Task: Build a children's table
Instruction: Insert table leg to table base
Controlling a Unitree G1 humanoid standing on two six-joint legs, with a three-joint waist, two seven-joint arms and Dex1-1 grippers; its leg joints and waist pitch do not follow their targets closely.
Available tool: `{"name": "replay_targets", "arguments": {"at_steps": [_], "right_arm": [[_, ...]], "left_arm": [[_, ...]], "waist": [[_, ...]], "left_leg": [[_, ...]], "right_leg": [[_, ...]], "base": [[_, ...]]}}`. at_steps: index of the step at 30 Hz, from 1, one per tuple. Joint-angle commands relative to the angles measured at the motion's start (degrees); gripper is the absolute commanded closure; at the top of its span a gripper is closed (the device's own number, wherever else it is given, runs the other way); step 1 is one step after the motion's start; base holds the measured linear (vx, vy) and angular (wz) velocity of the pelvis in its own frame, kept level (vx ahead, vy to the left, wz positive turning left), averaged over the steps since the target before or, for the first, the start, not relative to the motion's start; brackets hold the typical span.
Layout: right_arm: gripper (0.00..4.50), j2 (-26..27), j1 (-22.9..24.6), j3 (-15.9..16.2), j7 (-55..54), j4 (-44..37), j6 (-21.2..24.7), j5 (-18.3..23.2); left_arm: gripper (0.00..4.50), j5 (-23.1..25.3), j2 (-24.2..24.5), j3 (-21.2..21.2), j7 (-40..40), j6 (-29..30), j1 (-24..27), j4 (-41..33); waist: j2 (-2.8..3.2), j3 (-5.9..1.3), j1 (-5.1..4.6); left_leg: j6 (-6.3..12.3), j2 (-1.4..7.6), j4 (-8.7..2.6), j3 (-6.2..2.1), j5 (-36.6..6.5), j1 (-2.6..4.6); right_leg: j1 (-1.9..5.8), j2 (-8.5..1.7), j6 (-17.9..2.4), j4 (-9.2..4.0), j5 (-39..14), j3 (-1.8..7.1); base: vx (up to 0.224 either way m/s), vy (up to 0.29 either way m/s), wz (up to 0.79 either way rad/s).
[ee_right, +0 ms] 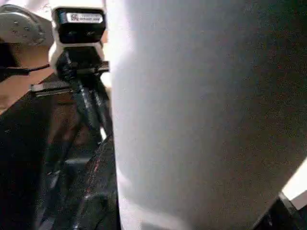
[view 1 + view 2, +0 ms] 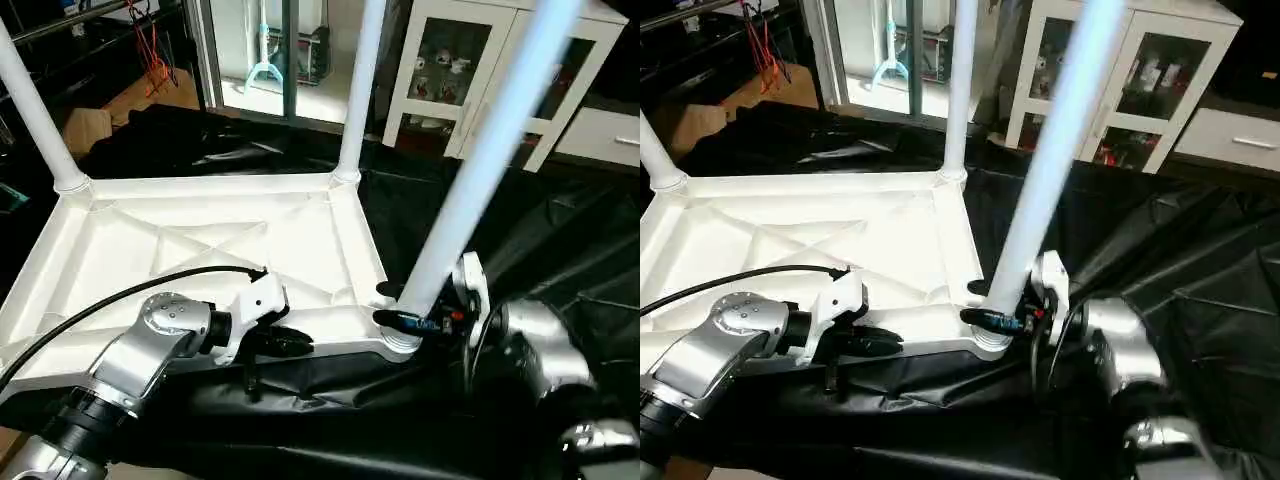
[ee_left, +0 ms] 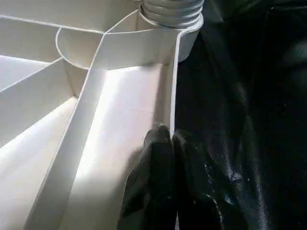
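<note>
Surface: black plastic sheeting point(image 2: 560, 250) is covering the floor, with a white glass-fronted cabinet point(image 2: 470, 70) and a glass door point(image 2: 270, 55) standing behind.
Tabletop: the white tabletop point(image 2: 200, 250) is lying upside down on the sheeting, its X-ribbed underside facing up.
Legs: three white legs are standing in corner sockets — the far left leg point(image 2: 35, 110), the far right leg point(image 2: 358, 90) and the near right leg point(image 2: 480, 160), which is leaning toward the camera.
Left gripper: the left gripper point(image 2: 290, 343) is pinching the tabletop's near rim with its black fingers point(image 3: 160, 191) closed on either side of the thin wall.
Right gripper: the right gripper point(image 2: 405, 320) is sitting at the base of the near right leg, its jaws half-spread around the tube just above the socket.
</note>
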Motion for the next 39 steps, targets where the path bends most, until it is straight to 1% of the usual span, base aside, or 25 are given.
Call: {"name": "replay_targets", "arguments": {"at_steps": [1,4,6,7,8,9,11,17,19,21,23,25,26,27,28,29,31,32,33,34,35,36,37,38,39], "right_arm": [[2.55,-0.9,6.28,2.0,-4.98,7.81,-2.94,-7.6],[2.55,0.15,7.4,0.83,-6.22,7.89,-5.04,-6.38],[2.55,0.63,8.5,0.71,-6.16,7.41,-5.77,-5.88],[2.55,0.76,8.96,0.86,-6.03,7.15,-5.99,-5.85],[2.55,0.81,9.33,1.09,-5.83,6.96,-6.04,-5.9],[2.55,0.84,9.49,1.34,-5.42,7.17,-6.23,-6.16],[2.55,0.76,9.42,1.63,-5.1,7.55,-6.51,-6.56],[2.55,0.81,8.64,1.54,-5.87,8.65,-7.27,-7.37],[2.55,1.59,7.98,1.05,-11.82,9.55,-6.8,-8.38],[2.54,2.58,7.1,0.22,-19.93,10.64,-5.75,-9.41],[2.54,3.89,6.11,-0.63,-28.5,11.47,-3.4,-10.26],[2.53,5.16,5.17,-0.83,-36.14,12.15,-1.41,-11.48],[2.52,6.19,4.52,-0.84,-41.65,12.54,0.26,-12.4],[2.52,7.38,3.81,-0.72,-48.75,12.93,1.72,-13.89],[2.51,8.79,2.95,-0.95,-54.29,13.55,3.54,-14.26],[2.51,10.82,1.89,-1.94,-61.07,14.5,5.5,-13.74],[2.51,14.91,-0.23,-3.39,-70.78,15.9,8.14,-12.39],[2.51,16.32,-0.88,-3.83,-72.58,16.01,8.62,-11.76],[2.51,16.67,-1.06,-3.8,-72.89,15.96,8.64,-11.82],[2.52,17.46,-1.46,-3.74,-73.57,15.86,8.7,-11.95],[2.52,18.47,-1.86,-3.27,-73.61,15.17,8.52,-12.76],[2.53,18.67,-1.94,-3.1,-73.58,14.99,8.5,-13.05],[2.53,18.78,-2.0,-2.85,-73.49,14.73,8.4,-13.54],[2.54,18.85,-2.05,-2.77,-73.96,14.63,8.75,-13.95],[2.54,18.84,-2.1,-2.84,-74.0,14.69,8.98,-13.94]], "left_arm": [[4.5,1.65,1.89,3.09,3.77,0.84,-0.58,2.06],[4.5,1.54,1.71,3.27,4.01,0.93,-0.59,1.99],[4.5,1.47,1.53,3.33,4.15,1.02,-0.65,1.95],[4.5,1.41,1.46,3.32,4.12,1.11,-0.66,1.92],[4.5,1.36,1.42,3.29,4.07,1.18,-0.64,1.84],[4.5,1.38,1.33,3.23,3.97,1.24,-0.72,1.89],[4.5,1.4,1.33,3.09,3.77,1.32,-0.8,1.9],[4.5,1.64,1.06,2.98,4.45,1.73,-1.09,2.21],[4.5,1.39,-0.32,3.41,6.71,4.27,-0.61,1.69],[4.5,1.11,-2.15,3.75,9.05,6.55,-0.35,1.25],[4.5,1.22,-4.65,3.98,12.44,9.48,-0.32,0.93],[4.5,1.38,-8.02,4.49,16.62,12.27,-0.68,1.48],[4.5,1.58,-11.36,5.73,21.38,15.03,-1.28,2.69],[4.5,2.16,-15.4,7.55,27.76,16.99,-2.09,4.7],[4.5,2.81,-19.12,9.04,33.61,17.61,-3.03,6.99],[4.5,3.26,-23.17,10.37,39.66,16.02,-4.01,9.61],[4.5,2.82,-30.5,12.13,48.22,12.52,-5.69,13.79],[4.5,2.39,-33.04,12.64,50.72,11.1,-6.3,15.25],[4.5,2.5,-33.56,12.57,51.18,10.72,-6.5,15.61],[4.5,2.75,-34.72,12.42,52.2,9.87,-6.95,16.42],[4.5,3.13,-36.42,12.42,53.08,9.55,-7.69,17.08],[4.5,3.25,-36.78,12.39,53.15,9.57,-7.87,17.17],[4.5,3.59,-36.91,12.21,52.75,9.94,-8.09,16.96],[4.5,4.31,-37.09,12.55,52.22,11.16,-8.13,16.36],[4.5,4.46,-37.03,12.72,51.96,11.59,-8.09,16.18]], "waist": [[0.8,-1.13,-0.06],[1.05,-0.89,-0.17],[1.51,-0.58,-0.2],[1.33,-0.74,-0.3],[1.2,-0.88,-0.27],[1.38,-0.89,-0.28],[1.3,-0.9,-0.3],[1.36,-0.88,-0.36],[1.3,-0.82,-0.36],[1.13,-0.49,-0.49],[1.34,0.03,-0.64],[1.38,0.47,-0.92],[1.55,0.71,-1.07],[1.33,1.04,-1.27],[1.26,1.02,-1.24],[0.84,0.84,-1.19],[1.08,0.65,-1.05],[0.86,0.47,-1.1],[0.92,0.47,-0.9],[1.09,0.31,-1.58],[1.19,0.14,-2.55],[1.01,-0.07,-2.87],[0.91,-0.42,-2.95],[0.79,-0.4,-3.49],[0.74,-0.4,-3.66]], "left_leg": [[6.75,3.96,-3.44,-1.2,-0.13,0.85],[5.12,4.17,-3.89,-1.17,-4.01,1.09],[3.14,4.35,-4.4,-1.22,-7.35,1.42],[2.08,4.29,-4.45,-1.25,-8.14,1.48],[2.04,4.11,-4.32,-1.21,-7.26,1.44],[2.32,4.01,-4.29,-1.21,-6.21,1.33],[2.74,3.96,-4.25,-1.27,-5.36,1.26],[2.83,4.05,-4.33,-1.32,-5.86,1.35],[2.74,4.06,-4.37,-1.3,-6.09,1.31],[1.91,4.14,-4.7,-1.28,-7.95,1.41],[-0.71,4.18,-5.38,-1.32,-13.97,1.78],[-2.82,4.04,-5.62,-1.46,-19.0,1.99],[-3.46,4.05,-5.86,-1.53,-20.63,2.08],[-4.79,3.97,-5.92,-1.66,-24.71,2.7],[-5.45,3.62,-5.59,-1.78,-26.35,3.16],[-4.98,3.42,-5.51,-1.95,-26.18,3.2],[-5.21,3.47,-5.63,-2.2,-25.38,3.08],[-4.16,3.3,-5.25,-1.72,-25.91,2.89],[-3.74,3.14,-5.27,-1.88,-25.68,2.84],[-2.75,3.13,-5.72,-2.31,-23.54,1.44],[-3.14,3.14,-6.23,-2.93,-21.67,-0.05],[-3.16,3.15,-6.25,-3.15,-20.36,-0.41],[-2.47,3.18,-5.95,-3.2,-17.16,-0.29],[-1.4,3.18,-5.67,-2.98,-15.79,-0.1],[-0.89,3.17,-5.58,-2.86,-15.3,-0.06]], "right_leg": [[1.52,-5.12,-16.16,-2.75,18.64,2.32],[1.35,-5.13,-16.5,-3.24,13.06,2.39],[1.28,-5.1,-16.45,-3.62,9.28,2.35],[1.52,-5.05,-16.24,-3.67,8.74,2.41],[1.67,-5.04,-16.1,-3.61,10.41,2.49],[1.72,-5.0,-15.95,-3.57,12.29,2.51],[1.8,-4.96,-15.8,-3.46,13.81,2.46],[1.73,-4.92,-15.77,-3.48,13.75,2.4],[1.74,-5.01,-15.81,-3.5,13.27,2.44],[1.51,-5.01,-15.83,-3.81,10.17,2.46],[1.0,-5.03,-15.17,-4.58,-0.31,2.57],[0.64,-5.12,-14.23,-5.21,-8.45,2.82],[0.47,-4.97,-13.71,-5.35,-10.61,2.87],[-0.21,-4.96,-12.4,-5.94,-16.71,2.81],[-0.62,-5.2,-10.93,-6.4,-21.33,3.1],[-0.72,-5.29,-9.56,-6.82,-23.88,3.23],[-0.79,-5.13,-8.92,-6.67,-21.7,3.29],[-0.77,-4.74,-8.99,-6.53,-18.69,3.47],[-0.91,-4.99,-8.68,-6.75,-18.26,3.55],[-0.11,-5.37,-8.22,-6.63,-17.65,3.54],[0.93,-5.21,-6.98,-6.4,-16.76,2.83],[1.26,-5.21,-6.67,-6.25,-14.85,2.64],[1.39,-5.03,-6.89,-5.9,-8.36,2.54],[1.19,-5.07,-8.38,-5.72,-3.97,2.64],[1.25,-5.08,-9.12,-5.66,-2.76,2.65]], "base": [[0.0,0.0,0.0],[0.0,0.0,0.0],[0.0,0.0,0.0],[0.0,0.0,0.0],[0.0,0.0,0.0],[0.0,0.0,0.0],[0.0,0.0,0.0],[0.0,0.0,0.0],[0.0,0.0,0.0],[0.0,0.0,0.0],[-0.027,0.0,0.0],[-0.027,0.0,0.0],[0.0,0.0,0.0],[0.0,0.0,0.0],[0.0,0.0,0.0],[0.0,0.0,0.0],[0.0,0.0,0.0],[0.0,0.0,0.0],[0.0,0.0,0.0],[0.0,0.0,0.0],[0.018,-0.026,-0.22],[0.018,-0.026,-0.22],[0.059,-0.023,-0.19],[0.057,-0.025,-0.05],[0.057,-0.025,-0.05]]}}
